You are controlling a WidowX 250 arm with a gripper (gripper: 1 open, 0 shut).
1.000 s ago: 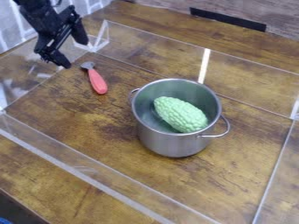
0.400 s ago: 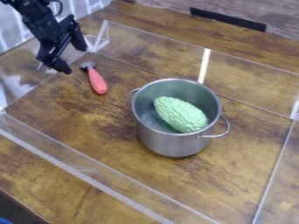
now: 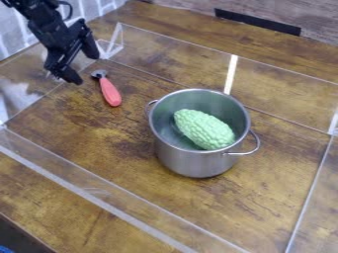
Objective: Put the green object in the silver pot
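the surface is a brown wooden table point(image 3: 79, 173), its grain and darker patches showing, with pale, see-through bands along parts of its edges. everything here is placed by the pot point(image 3: 199, 138), a round, shiny steel one standing upright right of the middle.

far to the left of the pot and behind it, in the upper left corner, is the black gripper point(image 3: 78, 66), at the end of a dark arm point(image 3: 40, 12). its jaws are released, parted from each other, and it is well apart from the pot. a dark blue-edged thing point(image 3: 16, 240), cut off by the corner, is left of the pot and nearer the viewer; what it is i cannot tell.

between the gripper and the pot, just beside the gripper, the red item point(image 3: 111, 94) lies on the table, slim, with a greyish end pointing away from the viewer.

the green vegetable point(image 3: 204, 129), pale and bumpy, is inside the pot, lying slantwise below the rim. the pot has a small loop handle at its left and another at its right. behind the pot, a short white strip point(image 3: 231, 74) runs along the table.
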